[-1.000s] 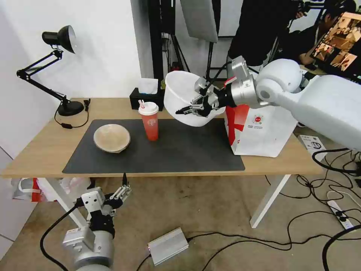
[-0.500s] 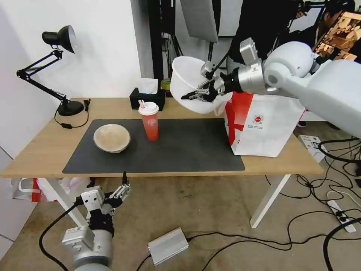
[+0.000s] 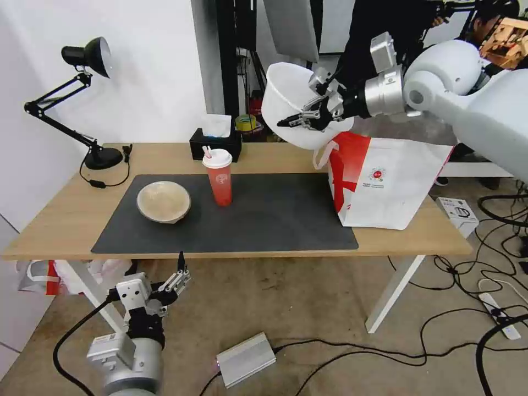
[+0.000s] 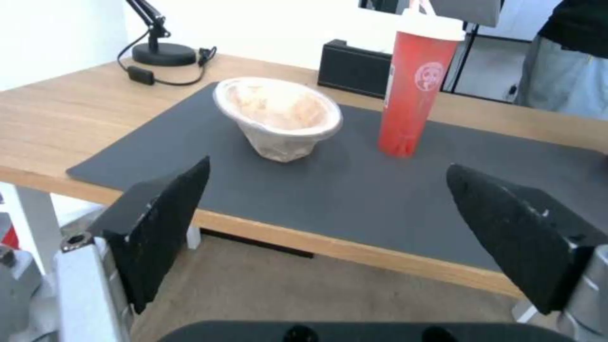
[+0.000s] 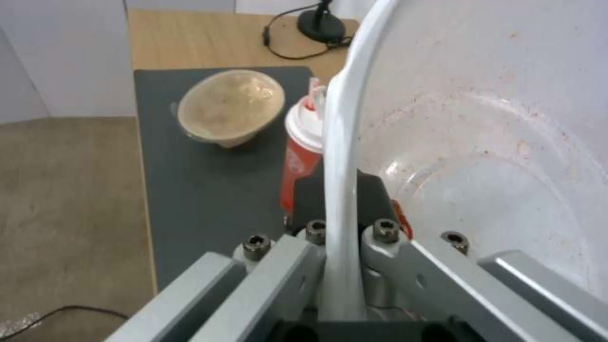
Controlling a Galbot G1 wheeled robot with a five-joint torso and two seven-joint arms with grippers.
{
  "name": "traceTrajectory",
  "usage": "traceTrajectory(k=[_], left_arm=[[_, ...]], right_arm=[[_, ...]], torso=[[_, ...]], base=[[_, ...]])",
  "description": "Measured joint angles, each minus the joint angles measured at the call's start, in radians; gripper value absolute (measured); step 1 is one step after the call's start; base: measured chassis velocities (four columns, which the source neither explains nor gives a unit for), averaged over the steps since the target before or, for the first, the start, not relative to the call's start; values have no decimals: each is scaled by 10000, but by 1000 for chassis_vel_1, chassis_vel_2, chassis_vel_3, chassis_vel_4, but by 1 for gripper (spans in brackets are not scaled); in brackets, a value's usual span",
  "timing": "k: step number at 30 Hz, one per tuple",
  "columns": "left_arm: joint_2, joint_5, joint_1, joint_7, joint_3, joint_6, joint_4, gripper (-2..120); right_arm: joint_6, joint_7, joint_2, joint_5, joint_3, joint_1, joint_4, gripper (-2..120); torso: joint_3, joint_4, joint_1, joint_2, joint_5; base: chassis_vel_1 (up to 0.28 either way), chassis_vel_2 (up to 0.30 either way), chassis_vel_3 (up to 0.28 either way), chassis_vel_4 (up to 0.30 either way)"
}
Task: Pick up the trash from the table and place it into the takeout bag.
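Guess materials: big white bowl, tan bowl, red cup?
White bowl, pinched at its rim by the right tool: thin glossy plastic, translucent wall. Tan bowl: matte, creased rim, likely paper pulp. Red cup: smooth, probably plastic or coated paper.

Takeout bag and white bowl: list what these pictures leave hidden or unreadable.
- Takeout bag, head view: its inside is hidden by its own walls; the opening is partly covered by the white bowl and the right gripper.
- Bag logo, head view: too small to read.
- White bowl, right wrist view: cut off by the picture's edges.
- Tissue box, head view: partly hidden behind the red cup.
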Motion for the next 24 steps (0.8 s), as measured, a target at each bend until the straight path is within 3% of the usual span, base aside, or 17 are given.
traceTrajectory(k=[24], left_arm=[[-2,-47,69,-11,139,6,-70,100]], right_arm=[[233,-488,-774,-111,149,167,-850,0]], torso=[[0,0,0,0,0]], base=[[0,0,0,0]])
